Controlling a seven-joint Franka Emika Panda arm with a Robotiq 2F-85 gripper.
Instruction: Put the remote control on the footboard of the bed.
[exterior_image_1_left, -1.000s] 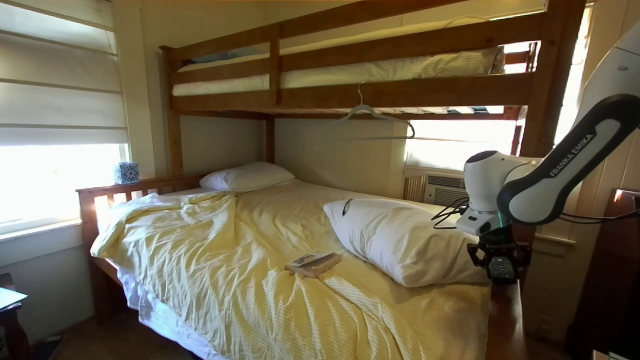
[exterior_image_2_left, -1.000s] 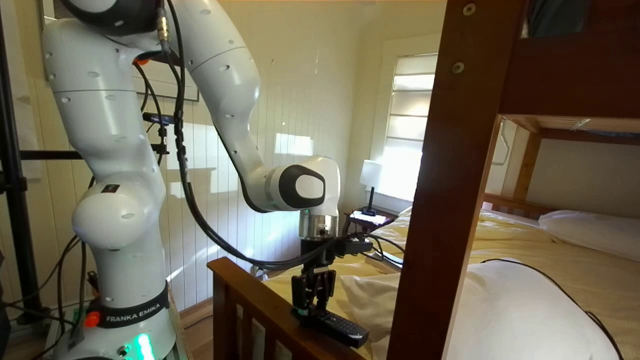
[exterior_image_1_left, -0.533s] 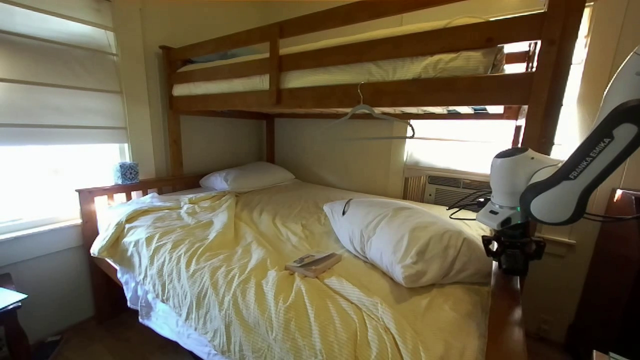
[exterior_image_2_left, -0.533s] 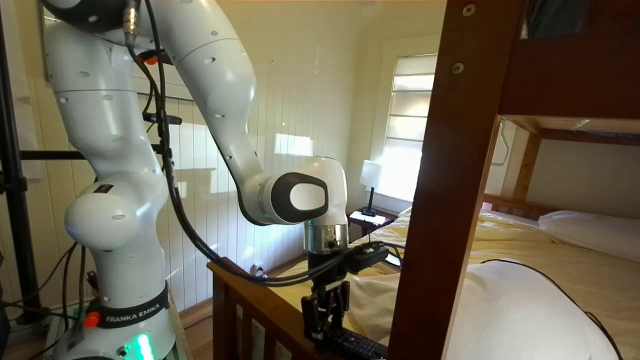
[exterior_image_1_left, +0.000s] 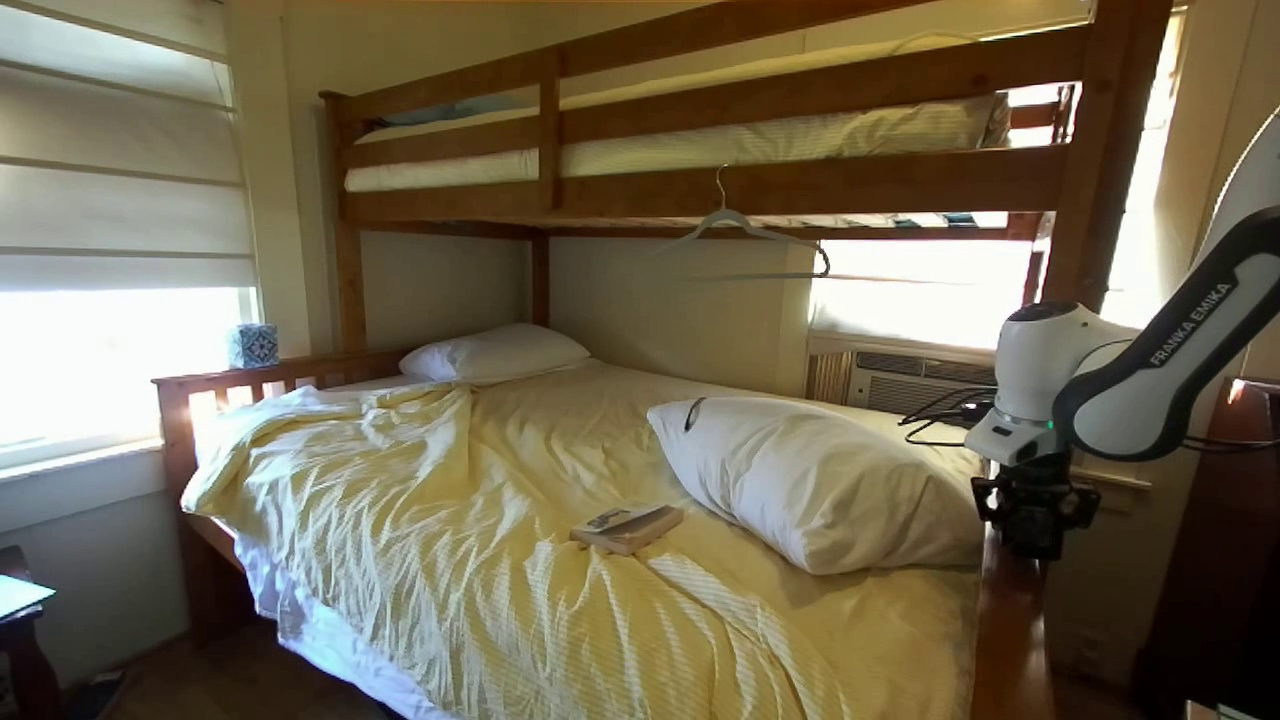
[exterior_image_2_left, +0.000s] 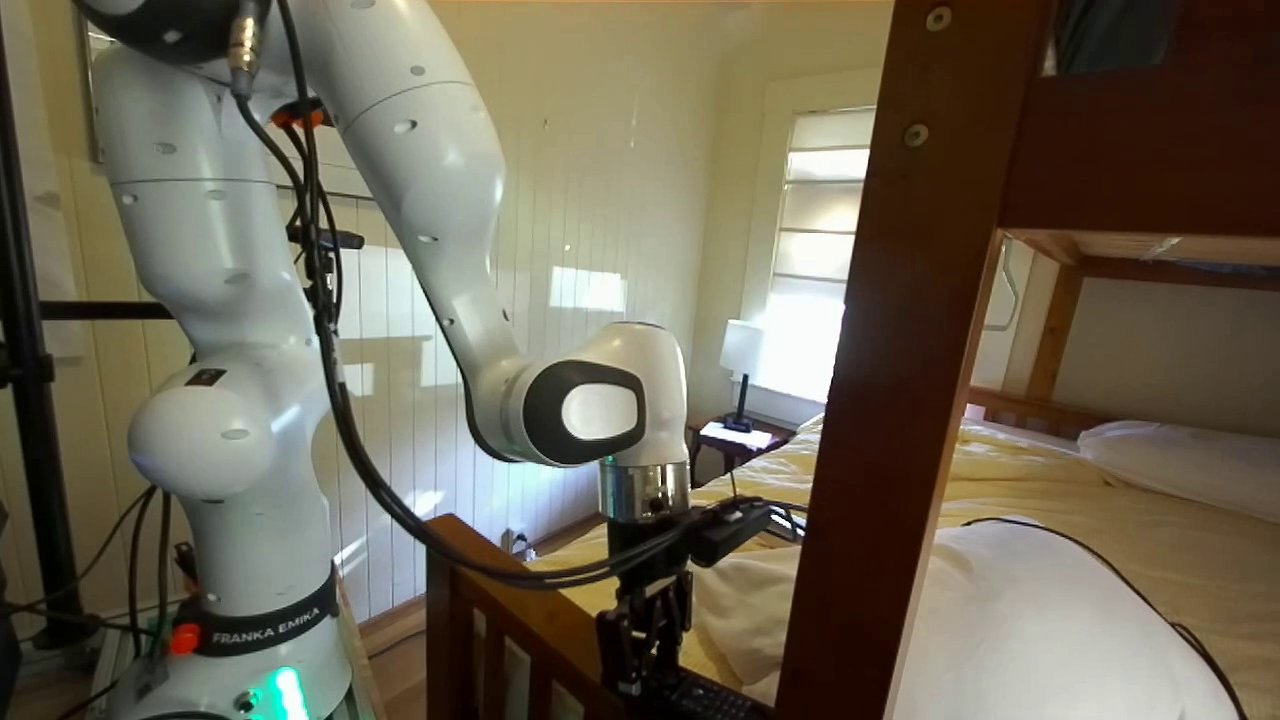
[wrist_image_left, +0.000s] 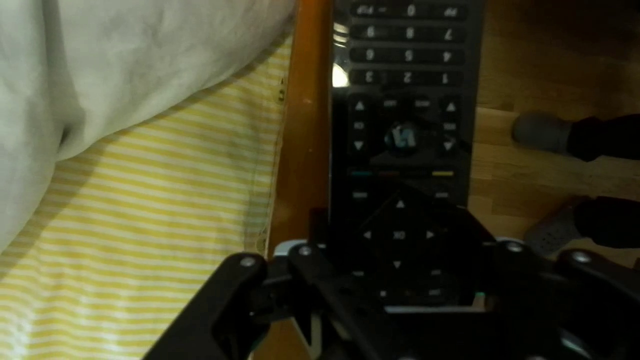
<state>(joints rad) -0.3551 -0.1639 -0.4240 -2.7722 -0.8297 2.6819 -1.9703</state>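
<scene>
The black remote control (wrist_image_left: 405, 125) fills the middle of the wrist view, its number keys pointing away from my jaws. My gripper (wrist_image_left: 400, 250) is shut on it across its width near the arrow keys; the gripper also shows in both exterior views (exterior_image_1_left: 1035, 515) (exterior_image_2_left: 645, 660). The remote (exterior_image_2_left: 705, 695) is partly cut off in an exterior view. The brown footboard (wrist_image_left: 302, 150) runs under and left of the remote; it also shows in both exterior views (exterior_image_1_left: 1012, 630) (exterior_image_2_left: 540, 600). I cannot tell whether the remote touches it. The bed (exterior_image_1_left: 560, 470) has rumpled yellow sheets.
A white pillow (exterior_image_1_left: 800, 480) lies beside the footboard. A tall bed post (exterior_image_2_left: 880, 380) stands close to the gripper. A book (exterior_image_1_left: 628, 530) lies on the sheets. Feet (wrist_image_left: 545, 132) are on the floor beyond the footboard. A hanger (exterior_image_1_left: 725, 225) hangs from the upper bunk.
The gripper with the remote has moved right in both exterior views over the footboard, nearer the post. In the last half second it has sunk slightly.
</scene>
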